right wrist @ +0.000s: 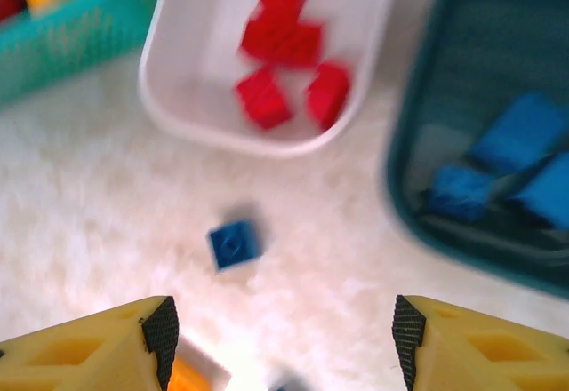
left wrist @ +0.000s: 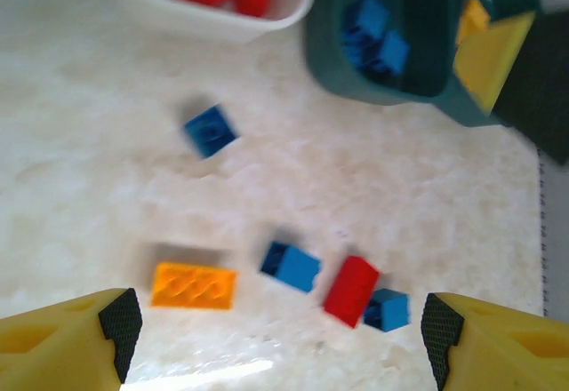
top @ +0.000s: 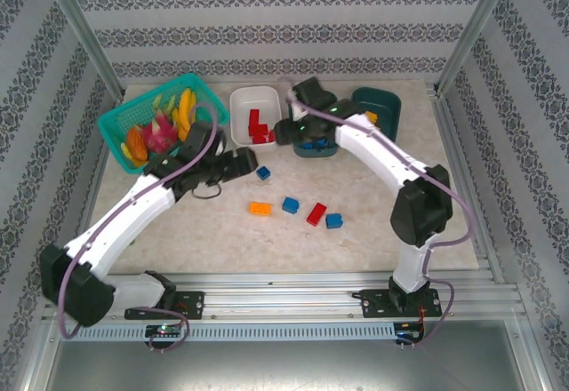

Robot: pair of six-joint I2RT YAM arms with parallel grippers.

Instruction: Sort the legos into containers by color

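Note:
Several loose legos lie on the table: a dark blue one (top: 263, 173), an orange one (top: 260, 207), a blue one (top: 290, 204), a red one (top: 316, 213) and another blue one (top: 334, 220). The white container (top: 238, 107) holds red bricks (right wrist: 284, 44). A teal container (right wrist: 418, 222) holds blue bricks (right wrist: 511, 155), and a second teal container (top: 384, 105) sits at the back right. My left gripper (top: 244, 162) hovers open over the table, with the orange brick (left wrist: 194, 285) and red brick (left wrist: 351, 290) ahead of its fingertips. My right gripper (top: 286, 131) is open and empty above the gap between the white and teal tubs, with the dark blue brick (right wrist: 234, 243) below it.
A turquoise mesh basket (top: 120, 124) of toy fruit stands at the back left, beside the white tub. The right arm reaches over the nearer teal tub. Metal frame rails border the table at the front and sides.

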